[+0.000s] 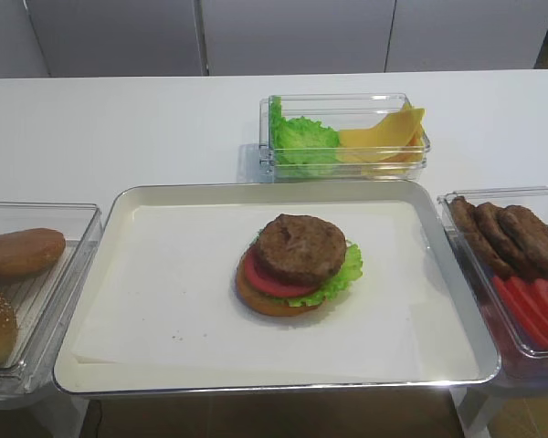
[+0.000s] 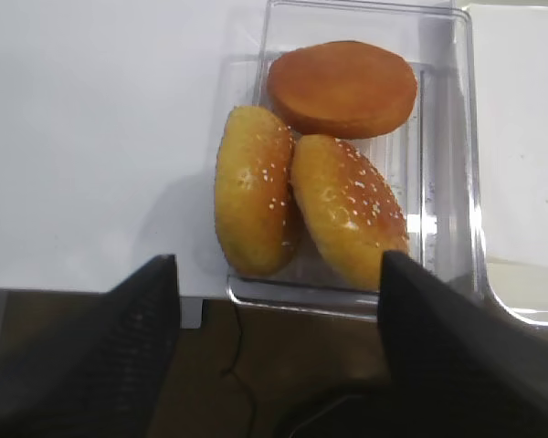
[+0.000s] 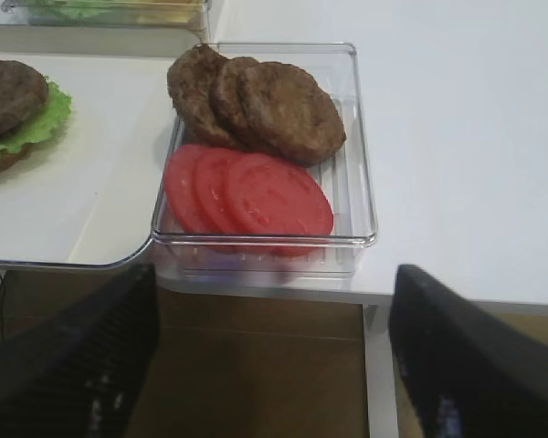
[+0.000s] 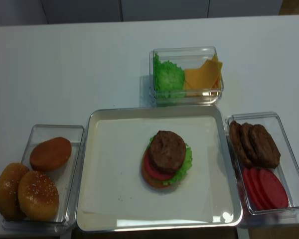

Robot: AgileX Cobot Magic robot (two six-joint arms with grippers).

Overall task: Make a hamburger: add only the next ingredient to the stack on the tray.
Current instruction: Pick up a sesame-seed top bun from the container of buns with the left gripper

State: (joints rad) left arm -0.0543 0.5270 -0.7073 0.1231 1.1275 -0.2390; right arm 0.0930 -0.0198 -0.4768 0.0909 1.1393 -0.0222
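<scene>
So the burger on the big rectangular silver metal tray lined with white paper [image 1: 119,274] is nearly done: the stack [image 1: 299,265] has an orange-brown bottom bun, ruffled green lettuce, a red tomato slice and a round dark brown patty on top. What's missing is a lid.

That lid looks like the domed golden-brown sesame-seeded bun top [image 2: 350,210], sitting in the clear plastic tub [image 2: 452,137] just left of the tray. There are two seeded ones in there, leaning against each other; the second seeded bun [image 2: 253,189] is on the outer side, and a smooth seedless orange-brown bun [image 2: 342,88] lies flat at the far end of the tub.

The key relation: in the left wrist view the seeded tops lie directly ahead of and below the left gripper [image 2: 279,301], roughly between its two dark fingers [image 2: 142,310], which stand wide apart with nothing in them. Both buns are tipped on edge, long axes running away from the camera, the inner one slanting toward the tray.

The right gripper [image 3: 274,338] is also spread wide and empty, facing the clear tub of brown patties and red tomato slices [image 3: 356,164] on the far right, well apart from the buns. So the left arm is clearly the nearer one for this grab.
</scene>
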